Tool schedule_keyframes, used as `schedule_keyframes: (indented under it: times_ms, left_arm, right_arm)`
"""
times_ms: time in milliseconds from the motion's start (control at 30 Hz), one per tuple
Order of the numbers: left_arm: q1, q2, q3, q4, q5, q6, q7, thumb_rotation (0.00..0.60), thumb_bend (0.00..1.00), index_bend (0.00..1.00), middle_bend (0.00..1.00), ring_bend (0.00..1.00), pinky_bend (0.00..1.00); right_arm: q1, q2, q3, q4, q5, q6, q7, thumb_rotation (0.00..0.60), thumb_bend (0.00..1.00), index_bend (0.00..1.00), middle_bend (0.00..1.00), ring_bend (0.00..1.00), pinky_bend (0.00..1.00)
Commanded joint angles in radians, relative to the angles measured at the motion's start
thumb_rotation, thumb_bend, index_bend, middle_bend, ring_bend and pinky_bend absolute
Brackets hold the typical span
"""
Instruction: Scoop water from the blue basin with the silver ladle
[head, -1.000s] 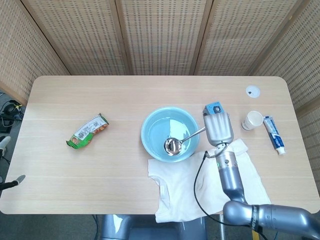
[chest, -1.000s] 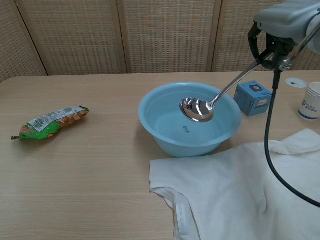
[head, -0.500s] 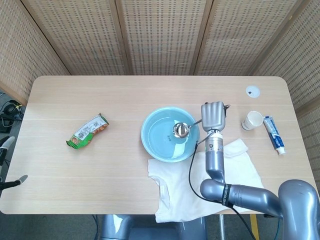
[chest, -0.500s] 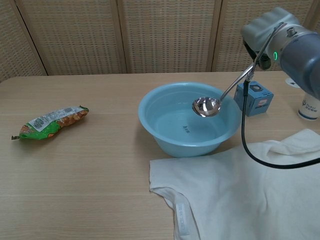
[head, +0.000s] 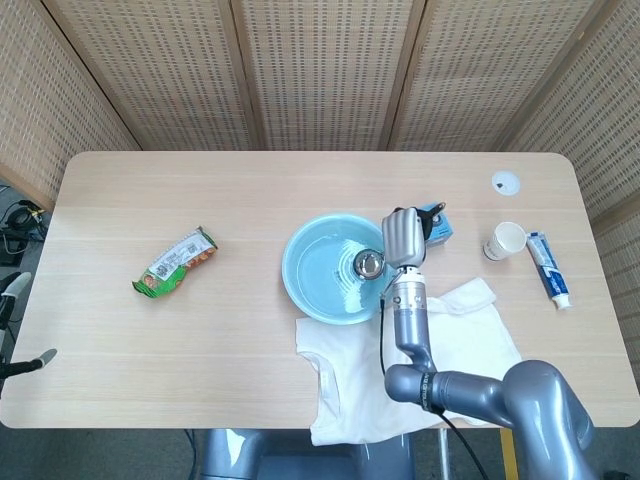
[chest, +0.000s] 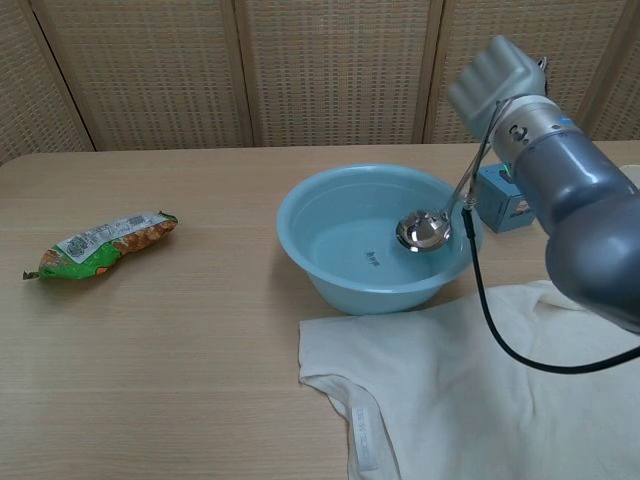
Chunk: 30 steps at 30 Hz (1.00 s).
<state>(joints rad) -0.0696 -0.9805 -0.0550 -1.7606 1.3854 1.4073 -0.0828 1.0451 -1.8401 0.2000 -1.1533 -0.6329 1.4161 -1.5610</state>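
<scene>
robot hand (chest: 497, 75): right one moved left, over the basin's (chest: 330, 275) right rim
ladle (chest: 424, 230): bowl shifted right, hanging just under it

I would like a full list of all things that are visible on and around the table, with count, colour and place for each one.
basin: 1, light blue, middle of the table, water inside
ladle: 1, silver, bowl over the right part of the basin, handle rising to the right hand
snack packet: 1, green and orange, left part of the table
cloth: 1, white, front edge of the table, right of centre
small box: 1, blue, right of the basin, partly behind the arm
paper cup: 1, white, right part of the table
tube: 1, blue and white, right of the cup
small round disc: 1, white, far right corner
table: 1, light wood
right hand: 1, grey, holds the ladle handle
</scene>
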Motion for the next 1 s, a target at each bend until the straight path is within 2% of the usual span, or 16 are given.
schedule_keyframes:
  times_ms: [33,600,800,833,867,933,1000]
  left_arm:
    - [0.000,0.001,-0.001,0.000,-0.001,0.000,-0.002,0.600,0.00,0.00,0.00,0.00,0.00]
    - [0.001,0.008,0.000,0.003,0.010,0.007,-0.030,0.600,0.00,0.00,0.00,0.00,0.00]
    - [0.001,0.009,0.000,0.003,0.007,0.006,-0.037,0.600,0.00,0.00,0.00,0.00,0.00]
    - [0.002,0.010,-0.001,0.003,0.007,0.006,-0.038,0.600,0.00,0.00,0.00,0.00,0.00]
    - [0.002,0.010,-0.001,0.002,0.006,0.008,-0.038,0.600,0.00,0.00,0.00,0.00,0.00]
    - [0.003,0.011,-0.001,0.001,0.006,0.010,-0.038,0.600,0.00,0.00,0.00,0.00,0.00]
    - [0.004,0.011,0.000,-0.001,0.008,0.011,-0.038,0.600,0.00,0.00,0.00,0.00,0.00]
  right_arm:
    - [-0.004,-0.025,-0.011,0.021,-0.013,0.003,-0.022,0.600,0.78,0.72,1.00,1.00,1.00]
    - [-0.035,-0.127,-0.005,0.051,-0.036,-0.011,-0.084,0.600,0.78,0.72,1.00,1.00,1.00]
    - [-0.054,-0.125,0.092,-0.018,0.038,-0.032,-0.036,0.600,0.78,0.72,1.00,1.00,1.00]
    - [-0.059,-0.121,0.116,-0.038,0.061,-0.035,-0.027,0.600,0.78,0.72,1.00,1.00,1.00]
    - [-0.068,-0.113,0.163,-0.074,0.106,-0.038,-0.008,0.600,0.78,0.72,1.00,1.00,1.00]
    - [-0.074,-0.083,0.203,-0.126,0.140,-0.035,0.001,0.600,0.78,0.72,1.00,1.00,1.00]
    - [-0.078,-0.059,0.215,-0.157,0.145,-0.032,0.012,0.600,0.78,0.72,1.00,1.00,1.00]
